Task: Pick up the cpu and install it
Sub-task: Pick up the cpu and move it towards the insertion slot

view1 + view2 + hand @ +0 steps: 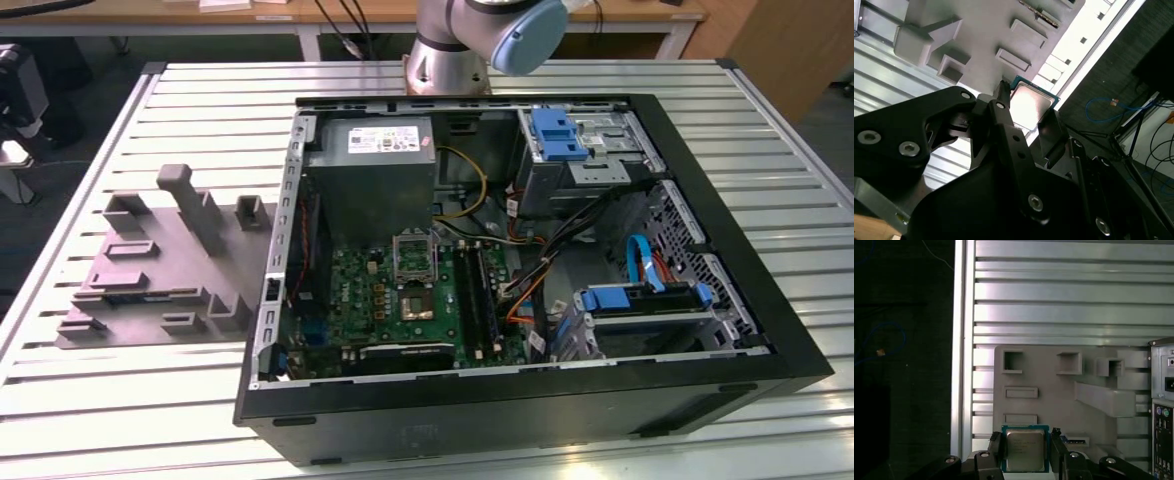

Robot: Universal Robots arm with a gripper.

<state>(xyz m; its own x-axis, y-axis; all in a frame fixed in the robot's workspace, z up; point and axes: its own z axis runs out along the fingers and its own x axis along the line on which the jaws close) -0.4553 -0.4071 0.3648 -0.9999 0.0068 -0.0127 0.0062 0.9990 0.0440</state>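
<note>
Black pincer (1025, 441): clenched on the chip. Its two fingers (996, 446) press against opposite edges, and the gap between them is no wider than the chip.
Held thing: a small, thin, square cpu (1025, 450) with a silvery-grey metal top and a greenish rim. It sits flat between the fingers, with the metal top facing the camera in both wrist views.
Glare: in the second wrist view the cpu (1030, 102) catches bright light on its metal face.
Where the cpu is: in the pincer's grasp, seen against the edge part of the tray and appearing lifted off it.
Behind the cpu: a pale grey moulded plastic tray (1054, 400) with raised blocks and square recesses, lying flat.
Table: a silvery slatted metal table (1054, 290) bearing the tray and the case.
Case: a black open computer case (534, 405), just beside the tray, on the exterior view's right of it.
Inside the case: a green circuit board (380, 295) with a rectangular metal socket frame (416, 262). There is also a grey power supply box (380, 165) and blue drive brackets (558, 135).
Arm: a grey-and-blue robot arm (467, 40) at the top of the exterior view, behind the case.
</note>
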